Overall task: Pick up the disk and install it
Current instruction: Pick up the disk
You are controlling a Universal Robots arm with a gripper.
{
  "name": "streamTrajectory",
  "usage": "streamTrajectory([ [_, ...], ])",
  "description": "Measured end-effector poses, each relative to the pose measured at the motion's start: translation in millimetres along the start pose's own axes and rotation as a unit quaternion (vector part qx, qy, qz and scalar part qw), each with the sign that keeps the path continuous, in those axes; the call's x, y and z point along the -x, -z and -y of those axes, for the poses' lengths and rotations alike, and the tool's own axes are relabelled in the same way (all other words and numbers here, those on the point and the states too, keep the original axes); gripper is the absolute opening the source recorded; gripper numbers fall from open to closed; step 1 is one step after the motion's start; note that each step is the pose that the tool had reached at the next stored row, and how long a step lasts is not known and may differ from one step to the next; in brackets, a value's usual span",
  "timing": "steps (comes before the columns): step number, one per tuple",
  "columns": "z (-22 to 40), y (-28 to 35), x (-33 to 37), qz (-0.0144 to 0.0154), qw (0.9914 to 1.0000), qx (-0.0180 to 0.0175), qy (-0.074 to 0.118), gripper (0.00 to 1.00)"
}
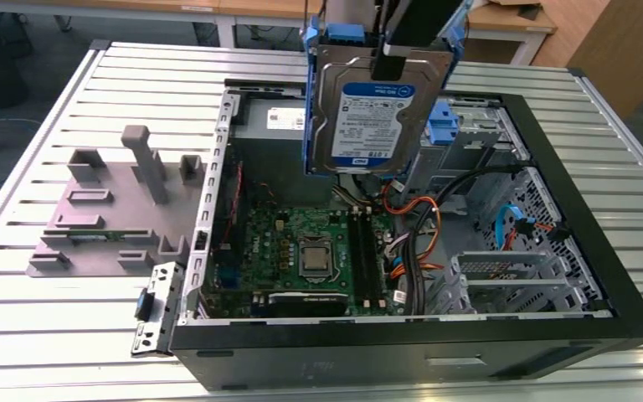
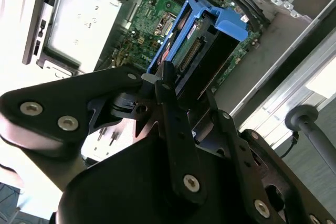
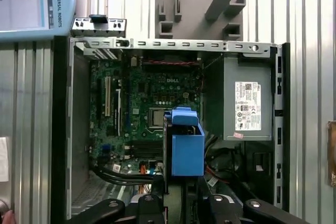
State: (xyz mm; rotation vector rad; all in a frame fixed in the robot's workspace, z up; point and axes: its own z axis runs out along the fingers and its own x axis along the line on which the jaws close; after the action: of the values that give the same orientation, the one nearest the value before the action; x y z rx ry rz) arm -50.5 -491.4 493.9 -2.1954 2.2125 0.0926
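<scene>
Evidently the tool (image 1: 392, 60) is clamped on the top end of the disk (image 1: 368, 113), which hangs upright and clear above the open computer case (image 1: 411, 356). This edge-down hold would suit lowering it into a bay. The disk's body covers the case interior behind it. In the second wrist view the tool's linkage hides where its pads meet the blue rails.
</scene>
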Motion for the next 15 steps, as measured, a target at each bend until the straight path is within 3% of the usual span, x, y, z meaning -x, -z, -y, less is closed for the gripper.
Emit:
streamTrajectory([
  [15,16.5,-1.1,-26.7,0.0,1.0,0.0,0.0,0.35],
])
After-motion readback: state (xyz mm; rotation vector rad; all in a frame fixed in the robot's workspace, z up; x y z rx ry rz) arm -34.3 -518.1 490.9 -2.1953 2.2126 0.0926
